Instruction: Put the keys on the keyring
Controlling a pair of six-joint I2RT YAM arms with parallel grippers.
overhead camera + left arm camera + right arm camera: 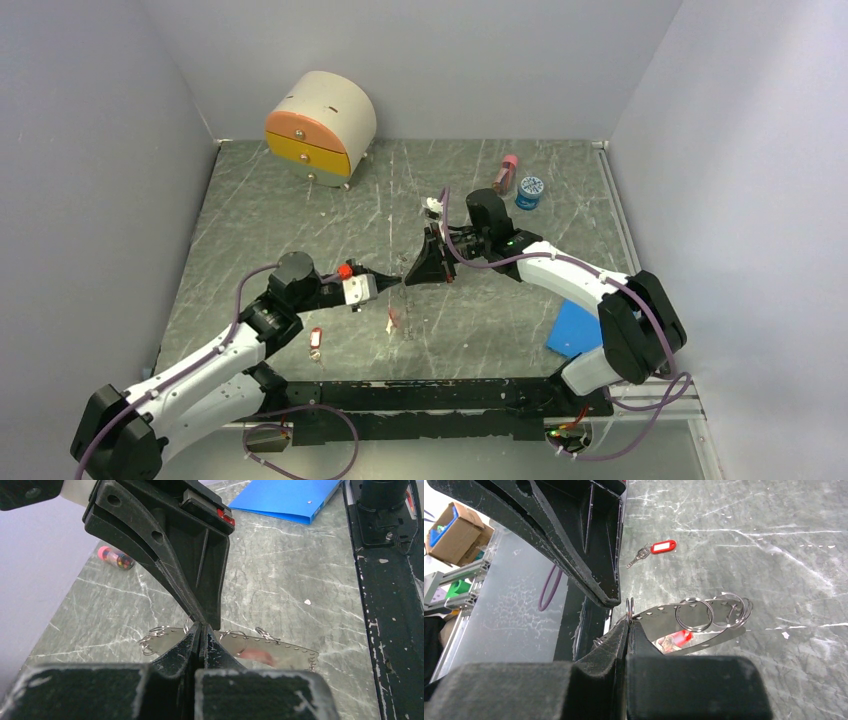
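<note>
The keyring shows as a flat see-through plastic strip (659, 617) with holes along its edge and several small split rings (694, 614). It appears to hang well above the table, and it is also in the left wrist view (285, 652). My left gripper (200, 626) and right gripper (628, 622) meet tip to tip at mid-table, both shut on one small split ring (629, 607) at the strip's edge. A red tag (676, 637) shows through the strip. One key with a red tag (316, 343) lies on the table beside the left arm; it also shows in the right wrist view (663, 546).
A rounded drawer box (320, 128) stands at the back left. A pink bottle (507, 172) and a blue-lidded jar (530, 191) are at the back right. A blue folder (575, 328) lies by the right arm's base. A black rail (450, 395) runs along the near edge.
</note>
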